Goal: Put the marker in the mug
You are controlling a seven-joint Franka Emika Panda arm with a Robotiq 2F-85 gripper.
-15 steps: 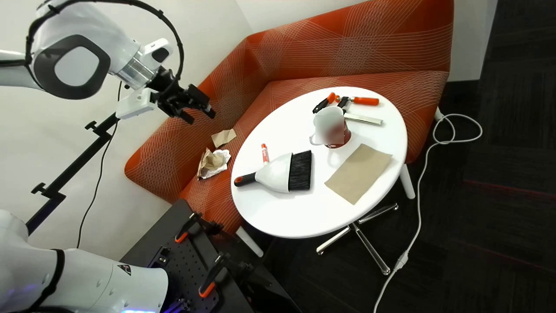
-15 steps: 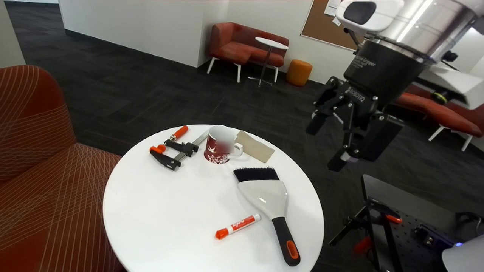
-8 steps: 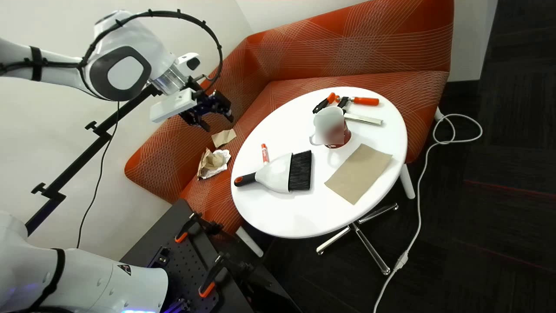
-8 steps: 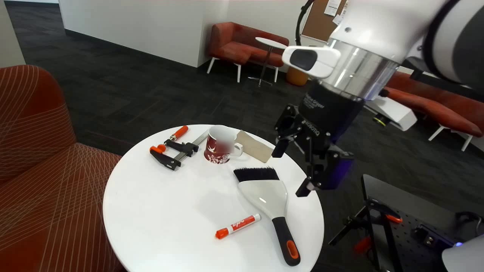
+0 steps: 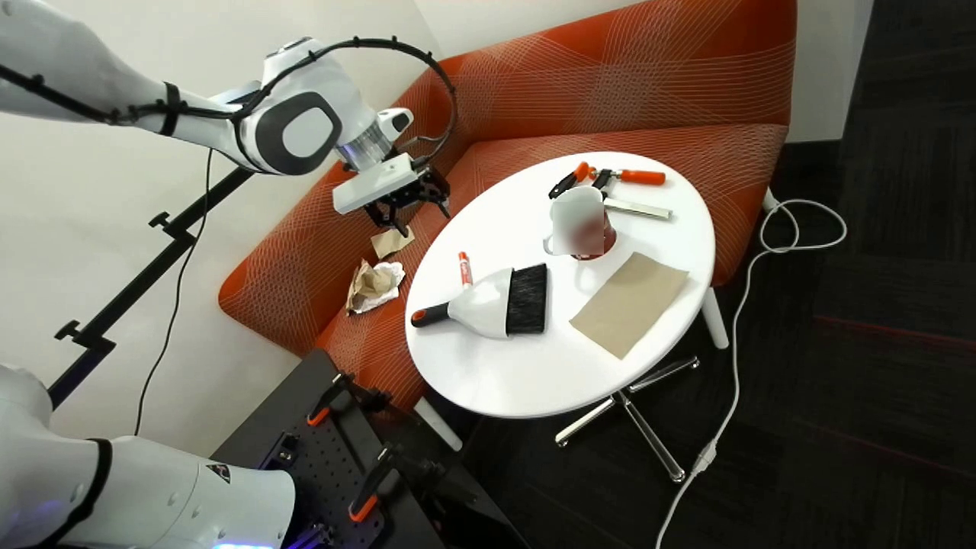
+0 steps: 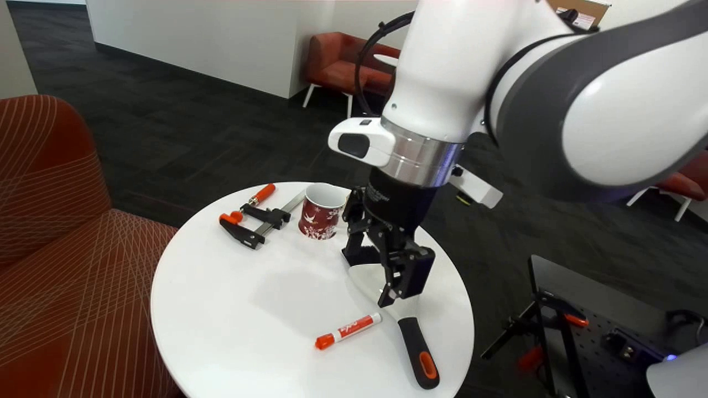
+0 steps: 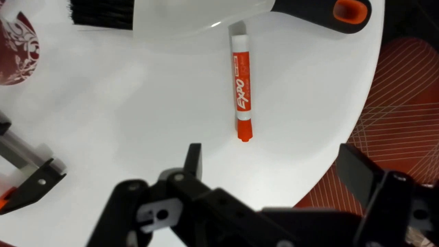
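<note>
Slim red-and-white plastic marker (image 7: 242,87) near round white tabletop (image 6: 232,326) edge: likely approach step, black two-fingered pincer (image 7: 269,145) gaping empty, should descend astride.

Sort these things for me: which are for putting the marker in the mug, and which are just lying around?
For the job:
marker
mug
robot's hand

Just lying around:
brush
clamp near the mug
brown sheet
crumpled paper
</note>
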